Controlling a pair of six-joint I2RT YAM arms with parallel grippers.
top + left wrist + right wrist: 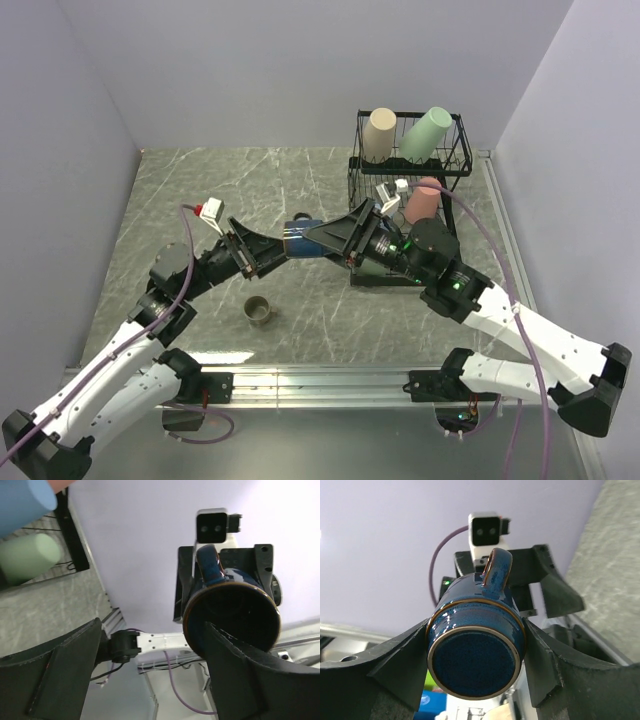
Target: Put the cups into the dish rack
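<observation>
- From the 7 o'clock corner of the top view: the left arm [120, 350], white shells and black joints, stretched high over the table and aimed toward 2 o'clock.
- At its end: the left gripper [283, 246], its black wedge-shaped fingers [65, 665] spread wide and holding nothing. In the left wrist view one finger stands just in front of the mug rim; whether touching or not, cannot tell.
- At 6 o'clock from the meeting point of both grippers, alone on the grey marbled table [300, 180]: the olive-tan mug [259, 310], small, round, upright with the mouth up.
- In the middle, lifted above the table between both grippers: the dark navy mug [475, 665]. Glossy glazed ceramic with brownish rim lines, lying on its side, loop handle at 12 o'clock, flat base toward the right wrist camera, open mouth toward the left one.
- Clamped on this mug from 9 and 3 o'clock: the right gripper [475, 630], matte black fingers pressed against the round wall.
- Behind it: the right arm [530, 335], coming from the 4 o'clock corner, elbow bent, wrist aimed toward 9 o'clock.
- At 1 o'clock on the table: the dish rack [460, 150], boxy, of thin black wire. On the upper tier, leaning: the beige tumbler [379, 133] and the pale green tumbler [426, 133], both matte. Lower inside: the salmon-pink tumbler [424, 200].
- At 10 o'clock in the left wrist view: the blue tumbler [22, 502], matte; exact place cannot tell.
</observation>
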